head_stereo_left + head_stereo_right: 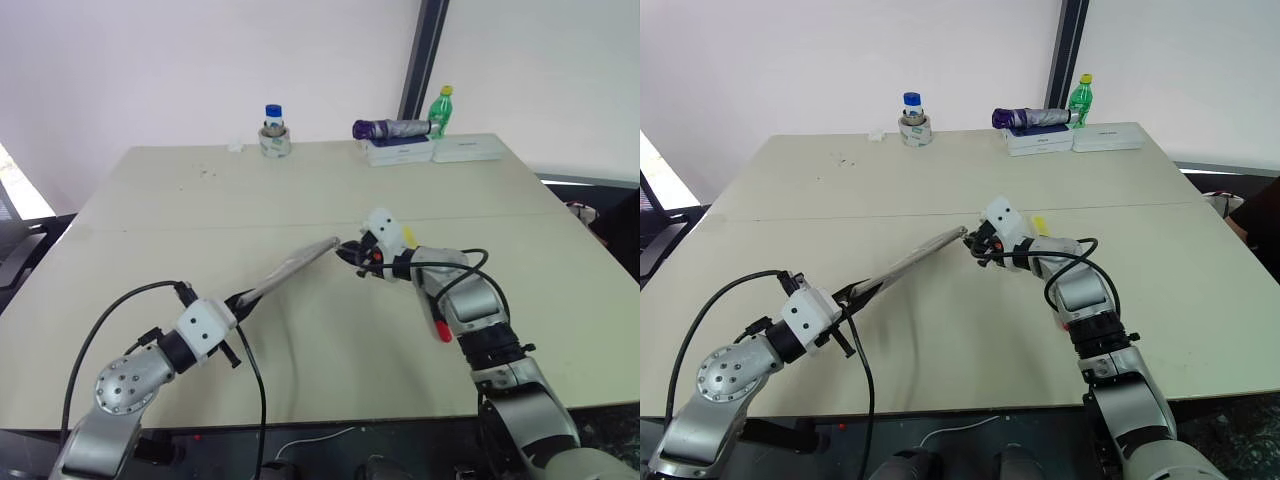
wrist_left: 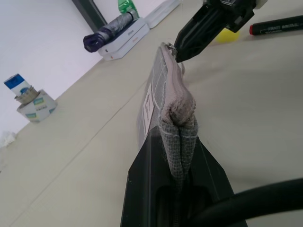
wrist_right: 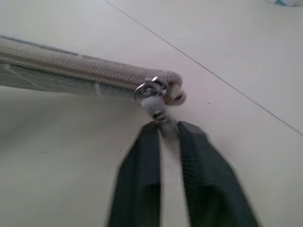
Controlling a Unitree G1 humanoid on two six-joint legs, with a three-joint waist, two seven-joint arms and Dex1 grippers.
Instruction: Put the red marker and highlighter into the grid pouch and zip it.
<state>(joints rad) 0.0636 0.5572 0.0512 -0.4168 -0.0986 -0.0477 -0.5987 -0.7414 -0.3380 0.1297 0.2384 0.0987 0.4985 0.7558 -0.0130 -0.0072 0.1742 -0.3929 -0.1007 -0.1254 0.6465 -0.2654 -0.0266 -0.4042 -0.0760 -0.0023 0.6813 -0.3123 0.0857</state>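
Note:
The grid pouch (image 1: 290, 268) hangs edge-on above the table, stretched between my two grippers. My left gripper (image 1: 240, 300) is shut on its near end, and the fabric bunches between the fingers (image 2: 156, 165) in the left wrist view. My right gripper (image 3: 165, 125) is shut on the pale zipper pull (image 3: 154, 104) at the pouch's far end, also seen as the black gripper (image 2: 182, 49). The yellow highlighter (image 1: 407, 236) lies on the table just behind the right wrist. The red marker (image 2: 279, 24) lies on the table beside the right forearm, its red end (image 1: 441, 328) showing.
At the table's (image 1: 200, 200) far edge stand a blue-capped bottle on a tape roll (image 1: 274, 130), a purple folded umbrella (image 1: 390, 128) on white boxes (image 1: 460, 148), and a green bottle (image 1: 441, 108). A black cable loops from the left wrist.

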